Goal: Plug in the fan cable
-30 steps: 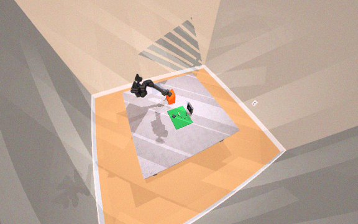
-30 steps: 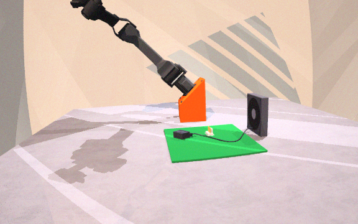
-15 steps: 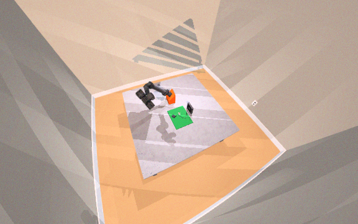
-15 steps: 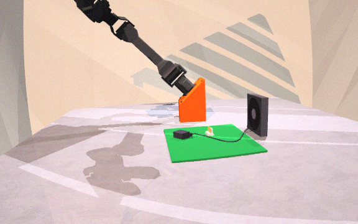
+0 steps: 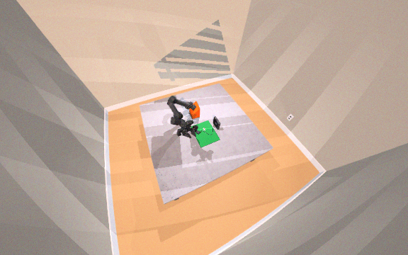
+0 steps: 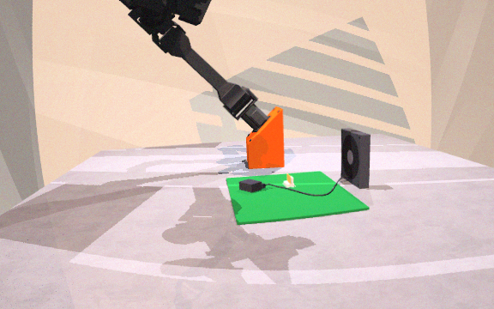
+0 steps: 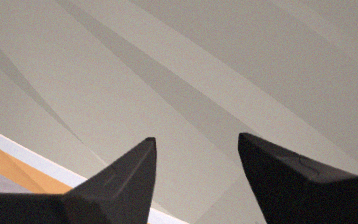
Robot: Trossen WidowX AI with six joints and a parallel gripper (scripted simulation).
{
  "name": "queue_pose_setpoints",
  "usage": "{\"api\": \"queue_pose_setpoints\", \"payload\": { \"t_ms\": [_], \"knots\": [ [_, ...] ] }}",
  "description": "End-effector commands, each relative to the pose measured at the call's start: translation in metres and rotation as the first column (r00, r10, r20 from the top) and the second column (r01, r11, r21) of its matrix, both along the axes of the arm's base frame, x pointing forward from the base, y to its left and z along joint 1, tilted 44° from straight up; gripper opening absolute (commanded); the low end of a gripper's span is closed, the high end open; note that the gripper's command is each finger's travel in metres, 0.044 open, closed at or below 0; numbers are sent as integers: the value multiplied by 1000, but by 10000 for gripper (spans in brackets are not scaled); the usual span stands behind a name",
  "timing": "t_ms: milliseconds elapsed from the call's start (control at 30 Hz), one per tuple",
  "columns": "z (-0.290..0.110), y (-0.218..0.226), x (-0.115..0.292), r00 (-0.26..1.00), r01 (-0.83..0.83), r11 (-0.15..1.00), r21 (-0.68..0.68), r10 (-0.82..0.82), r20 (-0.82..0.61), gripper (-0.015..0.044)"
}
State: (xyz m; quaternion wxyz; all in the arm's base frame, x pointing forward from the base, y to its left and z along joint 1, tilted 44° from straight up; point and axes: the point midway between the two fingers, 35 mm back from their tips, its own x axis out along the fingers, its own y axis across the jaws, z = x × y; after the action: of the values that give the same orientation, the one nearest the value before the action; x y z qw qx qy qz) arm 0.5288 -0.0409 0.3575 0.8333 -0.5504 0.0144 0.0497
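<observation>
The green board (image 5: pixel 211 142) (image 6: pixel 298 208) lies flat on the table. The small cream four-pin header (image 6: pixel 287 184) (image 5: pixel 203 128) stands near the board's back edge. The black plug (image 6: pixel 251 185) lies on the board's left part, apart from the header, and its thin black cable (image 6: pixel 316 194) runs to the black fan (image 6: pixel 355 158) (image 5: pixel 217 122), which stands upright at the board's right edge. My gripper (image 7: pixel 197 143) (image 5: pixel 190 132) is open and empty. It is raised above the board's left side and faces a wall. It is out of frame in the exterior view.
The arm's orange base (image 6: pixel 266 142) (image 5: pixel 194 110) stands just behind the board. The grey table (image 6: pixel 401 223) (image 5: pixel 207 166) stands in a small room on an orange floor (image 5: pixel 129 149).
</observation>
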Motion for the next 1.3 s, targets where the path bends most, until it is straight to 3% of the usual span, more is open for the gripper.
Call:
{"api": "queue_pose_setpoints", "payload": {
  "t_ms": [0, 233, 500, 667, 833, 933, 1267],
  "knots": [
    [-75, -3, 6, 961, 130, 984, 118, -96, -260, 210],
    [-188, -8, -21, 730, 418, 901, 118, -257, -633, 210],
    [-277, -17, -90, 321, 681, 722, -123, -445, -836, 210],
    [-311, -25, -149, 9, 701, 580, -416, -590, -807, 210],
    [-315, -37, -208, -247, 561, 398, -726, -756, -606, 210],
    [-311, -40, -220, -288, 501, 344, -794, -799, -528, 210],
    [-313, -42, -220, -288, 501, 344, -794, -799, -528, 210]
  ]
}}
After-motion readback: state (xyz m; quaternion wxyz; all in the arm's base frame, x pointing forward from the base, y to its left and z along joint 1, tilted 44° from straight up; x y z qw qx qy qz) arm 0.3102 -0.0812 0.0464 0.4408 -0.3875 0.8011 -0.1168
